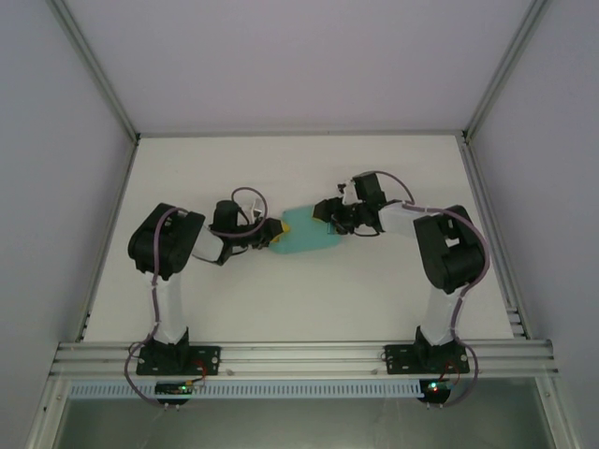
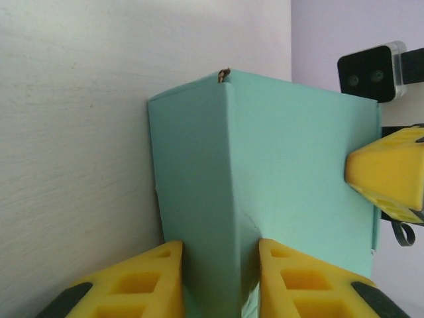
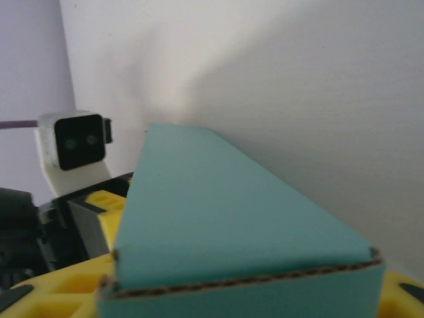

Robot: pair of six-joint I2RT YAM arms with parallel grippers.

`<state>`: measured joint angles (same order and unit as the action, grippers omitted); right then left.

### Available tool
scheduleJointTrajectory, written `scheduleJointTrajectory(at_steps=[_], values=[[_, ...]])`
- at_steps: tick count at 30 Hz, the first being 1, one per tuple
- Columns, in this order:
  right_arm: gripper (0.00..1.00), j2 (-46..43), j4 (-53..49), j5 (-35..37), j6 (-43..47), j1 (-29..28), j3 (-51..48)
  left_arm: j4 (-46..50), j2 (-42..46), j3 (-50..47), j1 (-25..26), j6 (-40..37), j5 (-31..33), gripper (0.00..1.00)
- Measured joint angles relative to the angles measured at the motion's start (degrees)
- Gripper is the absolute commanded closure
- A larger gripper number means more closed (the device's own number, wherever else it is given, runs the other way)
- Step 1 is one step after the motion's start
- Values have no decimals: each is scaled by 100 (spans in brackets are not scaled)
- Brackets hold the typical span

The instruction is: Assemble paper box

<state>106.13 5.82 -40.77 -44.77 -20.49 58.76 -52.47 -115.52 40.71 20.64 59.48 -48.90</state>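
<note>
Closest to the right wrist lens: raw, brown-flecked cut edge of the paper box, running across 6 o'clock, teal panel sloping away toward 12. Flanked at 7 and 5 o'clock by the yellow fingers of the right gripper, spread wide, card filling the whole gap between. Clamping or merely bracketing: cannot tell. Beyond, at 9 o'clock, white-cased left arm's camera, two dark lenses facing back.

From the left wrist: left gripper at 6 o'clock, yellow fingers drawn close together, pinching a folded corner ridge of the box, card creased just above the bite. Teal walls rising toward 12, a small brown nick at the top corner. White table behind at 9 o'clock. At 3 o'clock, one yellow fingertip of the right gripper lapping over the box's far edge and touching it; second finger hidden. Above that, at 2 o'clock, right arm's camera.

From overhead: box slightly past table centre toward 12 o'clock, spanning the gap between the two grippers, left gripper at its 9 o'clock end, right gripper at its 1 o'clock corner. Arms bent inward from bases at 7 and 5 o'clock on the aluminium rail.
</note>
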Motion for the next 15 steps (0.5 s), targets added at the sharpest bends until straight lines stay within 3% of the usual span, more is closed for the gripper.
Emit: scheduleJointTrajectory(at_steps=[3, 6, 7, 12, 15], values=[[59, -260, 101, -24, -90, 39, -116, 256, 90, 127, -2, -66, -72, 49], [59, -682, 85, -2, -111, 116, -326, 758, 372, 302, 39, -315, 22, 17], [59, -857, 33, 13, -111, 155, -382, 1027, 555, 372, 50, -463, 131, 1], [56, -1823, -708, 468, -42, 396, -492, 2575, 1834, 767, 199, -1650, 1128, 0], [54, -2457, -1558, 918, -4, 599, -483, 3460, 2710, 1154, 800, -2870, 2363, 0]])
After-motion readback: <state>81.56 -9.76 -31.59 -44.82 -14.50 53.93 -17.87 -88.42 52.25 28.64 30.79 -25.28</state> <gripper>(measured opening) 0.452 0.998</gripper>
